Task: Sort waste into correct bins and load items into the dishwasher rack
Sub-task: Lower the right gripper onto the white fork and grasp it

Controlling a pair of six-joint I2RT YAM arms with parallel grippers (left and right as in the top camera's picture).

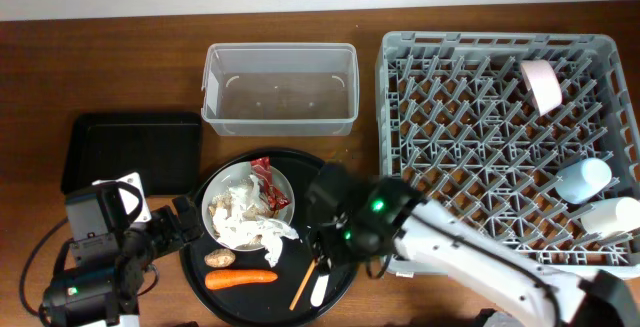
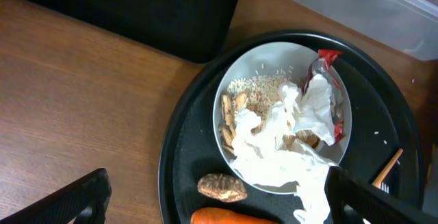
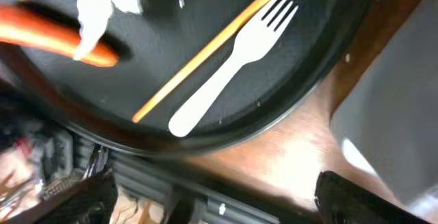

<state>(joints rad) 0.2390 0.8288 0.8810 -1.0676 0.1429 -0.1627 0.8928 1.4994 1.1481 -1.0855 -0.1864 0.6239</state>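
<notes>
A white round plate (image 1: 248,207) on the large round black tray (image 1: 345,272) holds crumpled white tissue (image 2: 280,148), a red wrapper (image 2: 328,66) and rice scraps (image 2: 263,87). A brown lump (image 2: 222,187) and an orange carrot (image 1: 240,278) lie in front of it. A chopstick (image 3: 205,49) and a white fork (image 3: 233,77) lie at the tray's right. My left gripper (image 2: 215,203) is open and empty, just left of the round tray. My right gripper (image 3: 219,196) is open and empty, just past the fork at the tray's edge. The grey rack (image 1: 500,147) holds a light blue cup (image 1: 583,179).
The clear tub (image 1: 280,87) stands empty behind the round tray. The shallow black tray (image 1: 130,152) lies at the left, behind my left arm. A pale pink cup (image 1: 543,85) and a white item (image 1: 610,217) sit in the rack. My right arm lies along the rack's front.
</notes>
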